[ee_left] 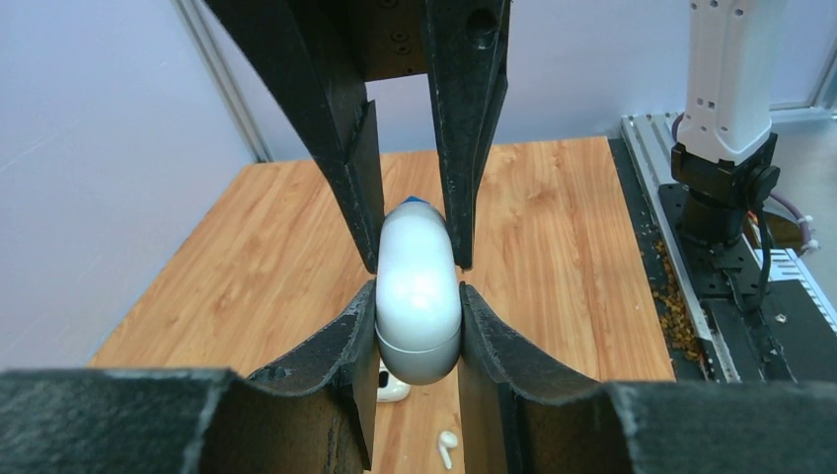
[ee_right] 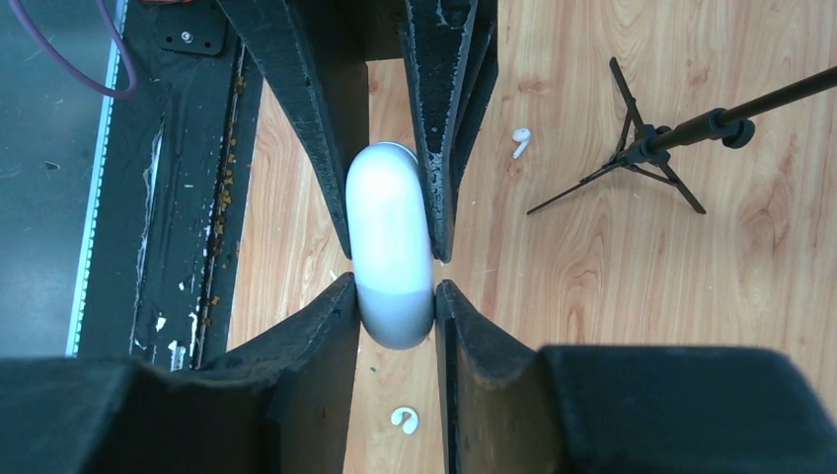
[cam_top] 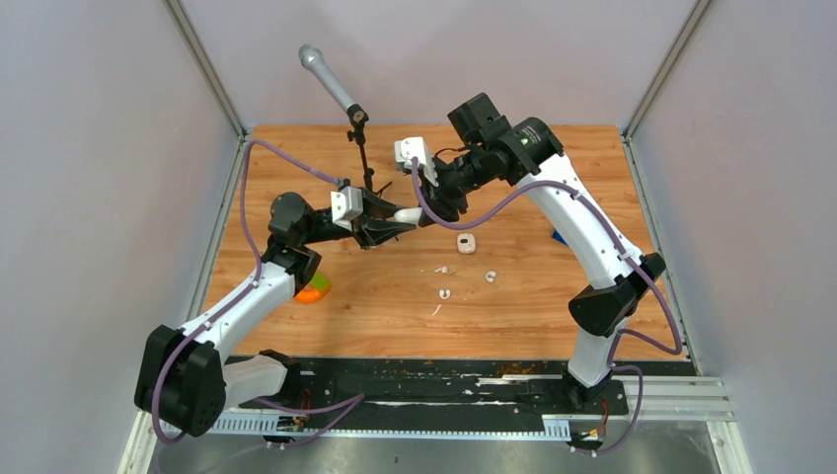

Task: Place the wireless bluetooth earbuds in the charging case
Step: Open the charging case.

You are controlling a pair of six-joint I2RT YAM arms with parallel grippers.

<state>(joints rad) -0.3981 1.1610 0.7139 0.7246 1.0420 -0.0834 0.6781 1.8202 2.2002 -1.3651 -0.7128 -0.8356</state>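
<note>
Above wooden table (cam_top: 553,306), left end effector (ee_left: 418,301) and right end effector (ee_right: 395,294) both clench the charging case (cam_top: 409,214).

Between the fingers of the left gripper (ee_left: 418,306) we see only a strip of the charging case (ee_left: 418,281); both flanks are covered. Just below it, past the fingertips, a white piece (ee_left: 393,389) is half hidden and we cannot name it. A blue thing (ee_left: 416,201) barely peeks beyond the case's far end.
</note>
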